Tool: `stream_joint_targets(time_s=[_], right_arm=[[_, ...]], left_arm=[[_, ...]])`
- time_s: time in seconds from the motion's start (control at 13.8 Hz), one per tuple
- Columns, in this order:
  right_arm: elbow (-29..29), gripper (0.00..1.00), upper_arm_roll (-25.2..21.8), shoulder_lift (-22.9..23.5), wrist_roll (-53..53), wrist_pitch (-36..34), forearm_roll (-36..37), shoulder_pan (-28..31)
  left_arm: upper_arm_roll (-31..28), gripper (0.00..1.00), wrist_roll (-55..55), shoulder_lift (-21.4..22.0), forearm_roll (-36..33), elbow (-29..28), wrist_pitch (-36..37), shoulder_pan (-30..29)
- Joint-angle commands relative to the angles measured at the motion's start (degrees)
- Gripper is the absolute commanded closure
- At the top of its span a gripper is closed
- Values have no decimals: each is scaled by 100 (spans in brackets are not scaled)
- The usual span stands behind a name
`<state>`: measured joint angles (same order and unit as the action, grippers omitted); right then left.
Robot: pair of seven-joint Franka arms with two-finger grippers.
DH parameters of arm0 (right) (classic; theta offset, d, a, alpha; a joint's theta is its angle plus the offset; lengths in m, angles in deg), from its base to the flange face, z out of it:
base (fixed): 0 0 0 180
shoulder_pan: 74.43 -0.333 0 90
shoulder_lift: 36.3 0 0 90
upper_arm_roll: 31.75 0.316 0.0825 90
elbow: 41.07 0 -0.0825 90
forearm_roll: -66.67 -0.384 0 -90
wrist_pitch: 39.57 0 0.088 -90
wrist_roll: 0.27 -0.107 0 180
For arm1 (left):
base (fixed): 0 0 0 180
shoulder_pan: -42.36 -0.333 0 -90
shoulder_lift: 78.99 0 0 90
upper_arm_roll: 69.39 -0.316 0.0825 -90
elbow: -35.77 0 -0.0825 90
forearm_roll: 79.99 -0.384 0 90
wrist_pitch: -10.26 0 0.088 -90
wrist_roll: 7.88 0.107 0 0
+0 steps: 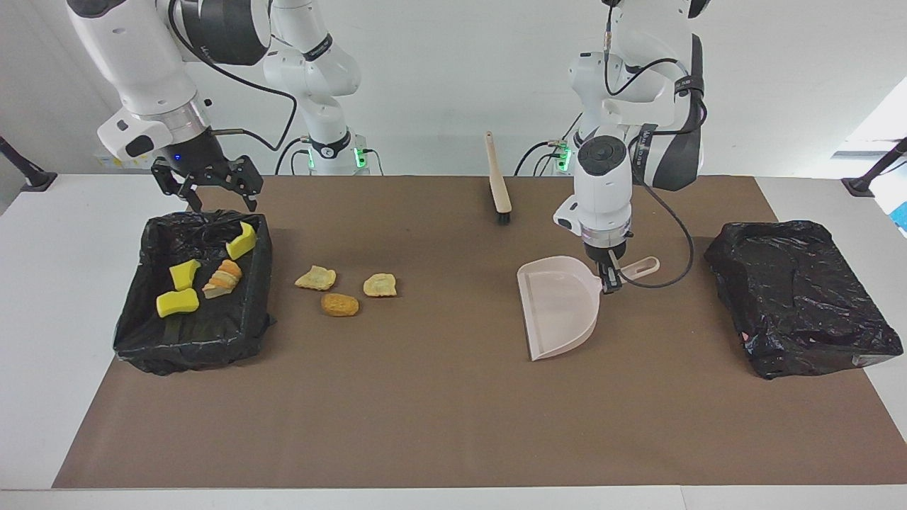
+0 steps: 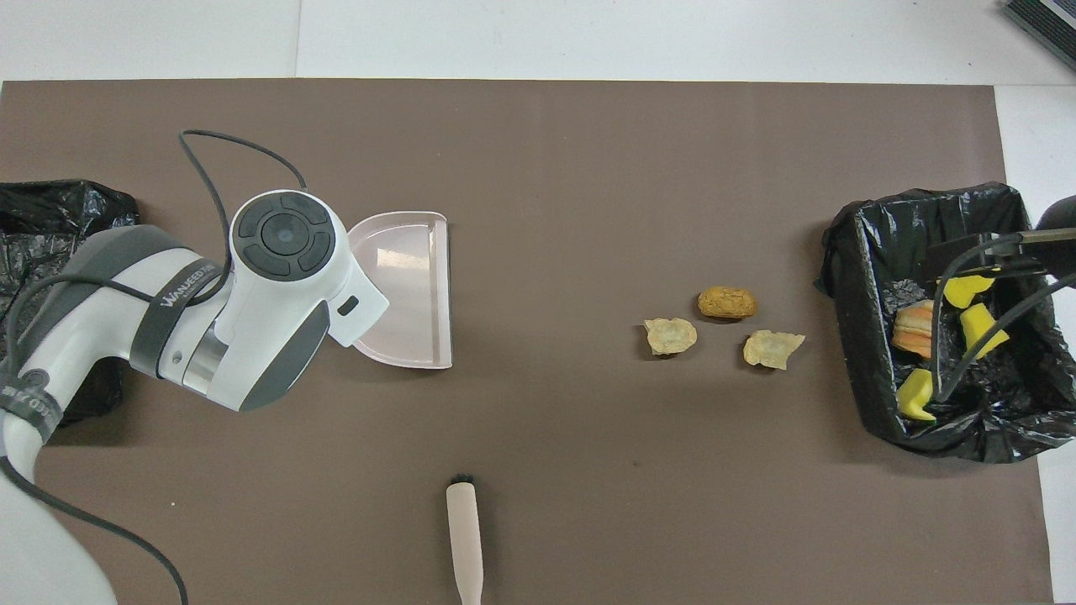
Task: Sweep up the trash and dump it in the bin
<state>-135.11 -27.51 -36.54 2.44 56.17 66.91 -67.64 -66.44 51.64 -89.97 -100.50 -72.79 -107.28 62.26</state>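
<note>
From the facing view I see my left claw [image 1: 609, 282] clamped on the dustpan [image 1: 560, 306] handle, and my right claw [image 1: 207, 190] spread wide over the bin's [image 1: 142, 312] rim; three trash scraps [image 1: 340, 304] lie between them. Overhead, my left arm hides that grip; the brush [image 2: 465, 542] lies on the counter [image 2: 538, 470].
</note>
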Motion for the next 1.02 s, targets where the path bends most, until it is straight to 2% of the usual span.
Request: stream_joint_targets(time_s=[0.0,0.44,0.58,0.8,0.94], right_arm=[[-132,0,7,-125,-60,15,-148,24],[-132,0,16,-116,-60,41,-217,24],[-228,0,77,-212,-25,-273,-235,-63],[-1218,0,86,-809,-69,-346,-638,-459],[-1869,0,95,-1117,-43,-136,-780,-932]], left_arm=[[-49,100,-1,166,-156,-182,-155,40],[-49,100,-2,166,-147,-191,-164,40],[-49,100,-10,166,-147,-182,-182,40],[-49,100,-19,166,-147,-191,-173,40],[-49,100,-19,166,-138,-200,-164,23]])
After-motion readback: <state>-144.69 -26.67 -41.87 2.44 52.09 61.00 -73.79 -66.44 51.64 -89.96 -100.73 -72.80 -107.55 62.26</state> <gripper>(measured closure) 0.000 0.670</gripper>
